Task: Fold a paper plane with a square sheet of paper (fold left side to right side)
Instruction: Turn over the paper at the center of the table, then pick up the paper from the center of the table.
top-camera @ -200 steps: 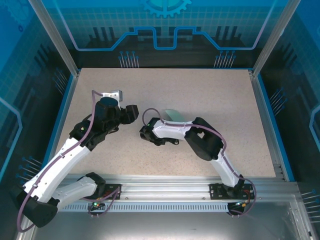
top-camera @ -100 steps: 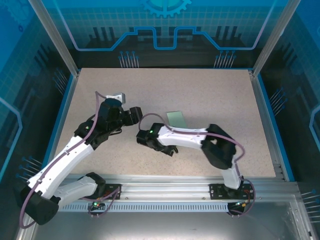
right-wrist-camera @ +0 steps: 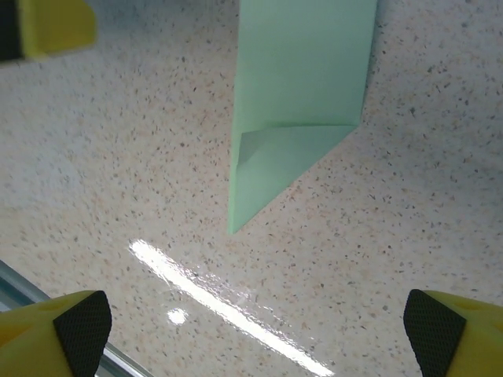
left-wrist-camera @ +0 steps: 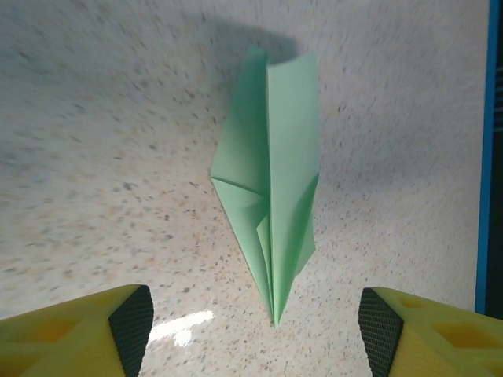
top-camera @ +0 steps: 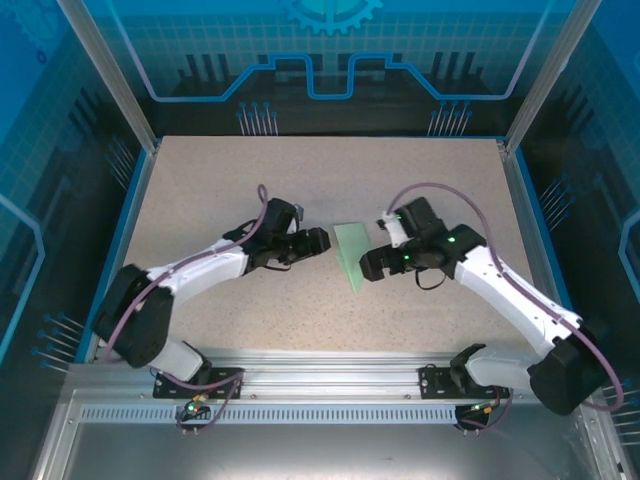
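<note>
Speckled beige tabletop (top-camera: pixel 440 180) inside a blue-walled cell carries the paper plane (top-camera: pixel 351 254), which lies flat near its middle, nose toward the arm bases, between the two claws. The left gripper (top-camera: pixel 322 241) and right gripper (top-camera: pixel 370 264) both stand wide open just beside it, holding nothing. Thin, light and easily crumpled, the dart will likely skid on the smooth top; pinching along the centre crease looks safest.

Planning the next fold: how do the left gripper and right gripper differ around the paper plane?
The left gripper sits left of the paper plane, the right gripper right of it. The left gripper is beside its wide end, the right gripper nearer its pointed tip. Both have fingers spread open, holding nothing.
</note>
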{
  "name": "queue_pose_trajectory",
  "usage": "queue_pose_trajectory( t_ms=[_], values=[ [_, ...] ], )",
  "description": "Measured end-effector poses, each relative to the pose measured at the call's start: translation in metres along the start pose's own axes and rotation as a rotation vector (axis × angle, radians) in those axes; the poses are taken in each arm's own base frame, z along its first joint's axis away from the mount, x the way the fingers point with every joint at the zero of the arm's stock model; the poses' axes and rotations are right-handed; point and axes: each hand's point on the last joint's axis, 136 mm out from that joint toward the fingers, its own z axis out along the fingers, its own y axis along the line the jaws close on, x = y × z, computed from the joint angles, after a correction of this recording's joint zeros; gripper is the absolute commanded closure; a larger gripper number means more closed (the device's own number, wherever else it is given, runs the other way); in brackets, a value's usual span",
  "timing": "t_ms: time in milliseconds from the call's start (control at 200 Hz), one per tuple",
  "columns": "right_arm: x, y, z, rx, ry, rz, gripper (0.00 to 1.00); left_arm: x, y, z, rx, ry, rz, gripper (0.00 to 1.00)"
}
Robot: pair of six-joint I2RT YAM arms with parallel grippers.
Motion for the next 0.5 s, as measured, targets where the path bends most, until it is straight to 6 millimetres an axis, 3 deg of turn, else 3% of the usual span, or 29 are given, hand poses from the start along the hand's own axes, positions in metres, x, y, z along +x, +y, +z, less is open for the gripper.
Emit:
queue_pose_trajectory(
  t_ms=[160,365,500],
  values=[
    [-0.002,-0.018,0.012,-0.191,-0.061,0.183,0.02,-0.003,-0.007,0.040,0.018,0.059,-0.006,0.30],
    [0.016,-0.048,0.032,-0.339,-0.074,0.400,0.11,-0.016,-0.020,0.078,0.061,0.090,-0.002,0.35],
    [0.020,-0.051,0.040,-0.403,-0.070,0.451,0.19,-0.018,-0.020,0.099,0.068,0.116,-0.002,0.47]
  ],
)
